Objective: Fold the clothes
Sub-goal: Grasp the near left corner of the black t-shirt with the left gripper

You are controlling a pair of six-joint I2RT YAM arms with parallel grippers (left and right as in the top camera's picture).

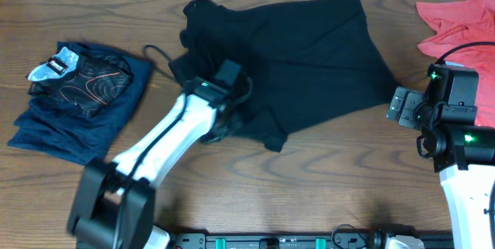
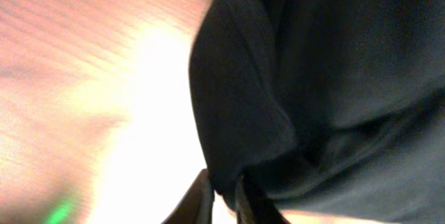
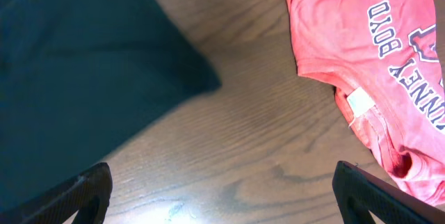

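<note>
The plain black T-shirt (image 1: 302,56) lies spread and rumpled across the middle of the wooden table. My left gripper (image 1: 224,121) is at the shirt's lower left edge. In the left wrist view its fingers (image 2: 226,196) are pinched shut on a fold of the black fabric (image 2: 278,99). My right gripper (image 1: 402,106) hovers beside the shirt's right edge. In the right wrist view its fingers (image 3: 222,189) are wide apart over bare wood and hold nothing, with the shirt's corner (image 3: 83,78) at the upper left.
A navy-blue garment (image 1: 69,117) with a black, red-lined garment (image 1: 89,79) on top lies at the left. A red T-shirt with lettering (image 1: 460,21) lies at the right back corner and shows in the right wrist view (image 3: 389,57). A black cable (image 1: 158,56) loops near the shirt's left.
</note>
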